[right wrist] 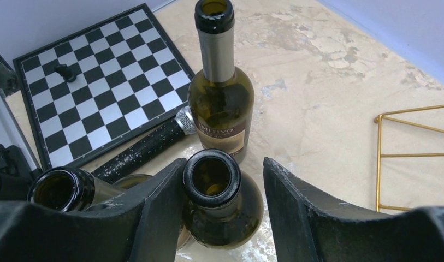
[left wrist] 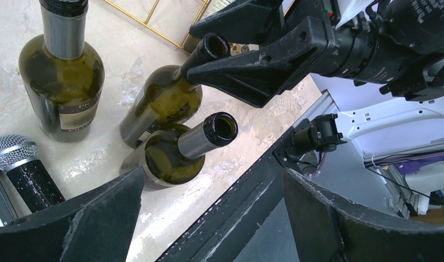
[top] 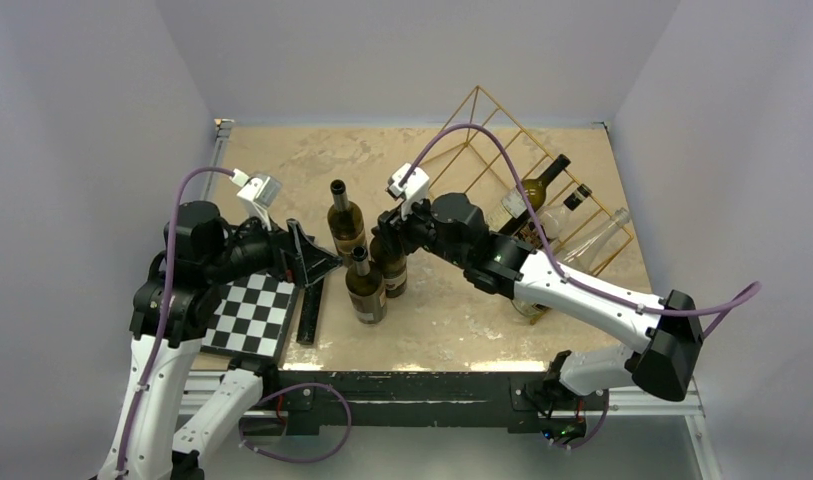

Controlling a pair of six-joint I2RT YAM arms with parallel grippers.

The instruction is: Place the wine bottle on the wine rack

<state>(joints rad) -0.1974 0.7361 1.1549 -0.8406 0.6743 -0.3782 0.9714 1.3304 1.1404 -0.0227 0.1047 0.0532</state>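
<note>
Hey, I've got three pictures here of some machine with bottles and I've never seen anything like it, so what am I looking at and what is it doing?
These are two robot arms bolted to a table's near edge. One picture looks down from above; the other two come from cameras on each wrist. Three dark wine bottles stand mid-table, beside a chessboard and a microphone. At the back right is a gold wire wine rack with bottles already in it. The right gripper has its fingers on either side of one bottle's neck, with a gap visible, so nothing is held yet. The left gripper hangs wide open, empty.
</note>
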